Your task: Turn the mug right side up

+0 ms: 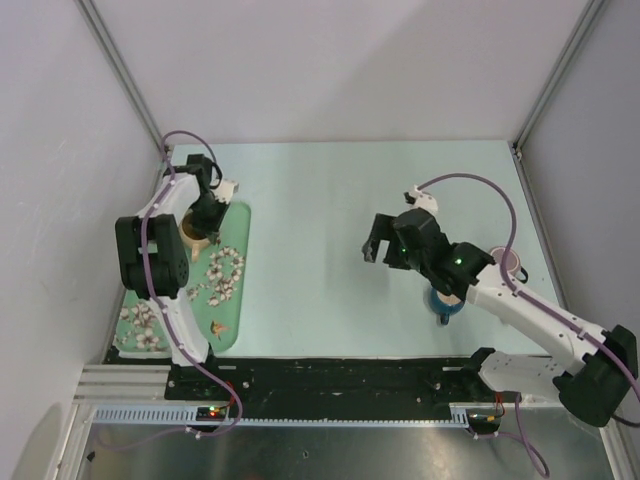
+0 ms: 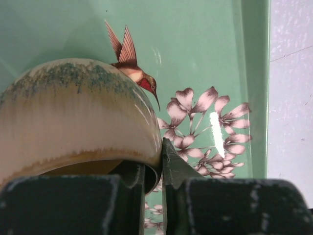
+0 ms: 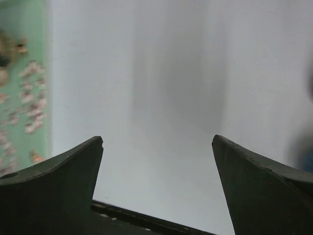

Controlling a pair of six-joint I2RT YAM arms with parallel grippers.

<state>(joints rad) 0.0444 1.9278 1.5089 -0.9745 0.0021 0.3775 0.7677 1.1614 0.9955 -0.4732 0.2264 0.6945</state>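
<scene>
Fingers [image 2: 172, 164] on your left gripper [image 1: 207, 220] are pinching the mug [image 2: 73, 112] by its wall right at the rim, one inside and one outside. Your right gripper [image 3: 157, 139] is spread wide with nothing between its fingers, just bare table [image 1: 330, 200] ahead of them.

Biggest thing past the left fingers is the green tray [image 2: 205, 49], which spreads out beyond and to the right of the fingertips. The mug bulges up to their left, and its dark inside shows just beside the inner finger. So the mouth faces back toward the wrist, not down at the tray. Smallest bit is the printed hummingbird [image 2: 132, 58], peeking over the mug's shoulder further out from the fingertips.

Progress-wise I'd call it nearly done. The grip is on and the mug looks upright. Can't tell whether it's touching the tray. Make sure it's set down, then you've just got to open up.
</scene>
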